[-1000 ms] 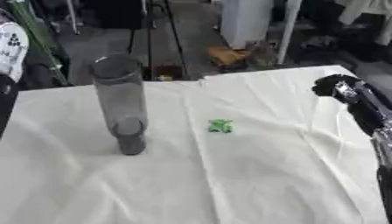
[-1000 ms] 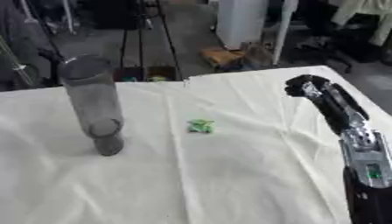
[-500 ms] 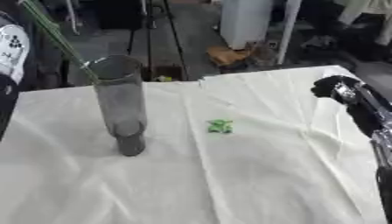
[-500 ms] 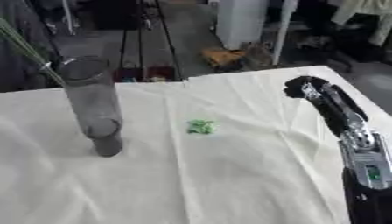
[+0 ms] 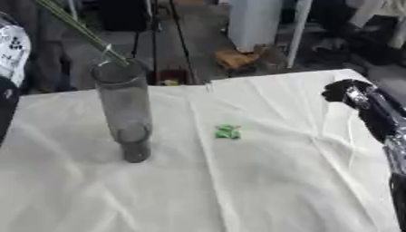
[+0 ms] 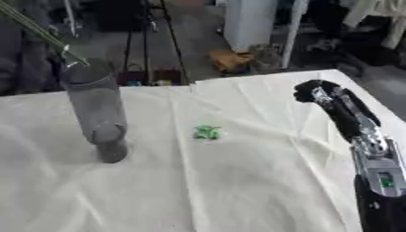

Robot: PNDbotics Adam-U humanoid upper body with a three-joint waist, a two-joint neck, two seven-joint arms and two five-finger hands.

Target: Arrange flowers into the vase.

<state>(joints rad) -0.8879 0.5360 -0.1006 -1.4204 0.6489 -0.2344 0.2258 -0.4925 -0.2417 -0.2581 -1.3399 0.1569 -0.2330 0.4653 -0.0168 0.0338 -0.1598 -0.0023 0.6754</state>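
The cloth-covered table (image 5: 262,190) carries a tall grey vase (image 5: 124,111), well to the left of the right hand (image 6: 311,90), whose fingers curl on nothing. Green stems (image 5: 79,29) reach toward the vase's mouth: arranging has begun. A small green scrap (image 5: 228,131) lies between vase and hand.

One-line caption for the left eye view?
Green stems slant toward the tall vase on the white cloth; right hand hovers aside.
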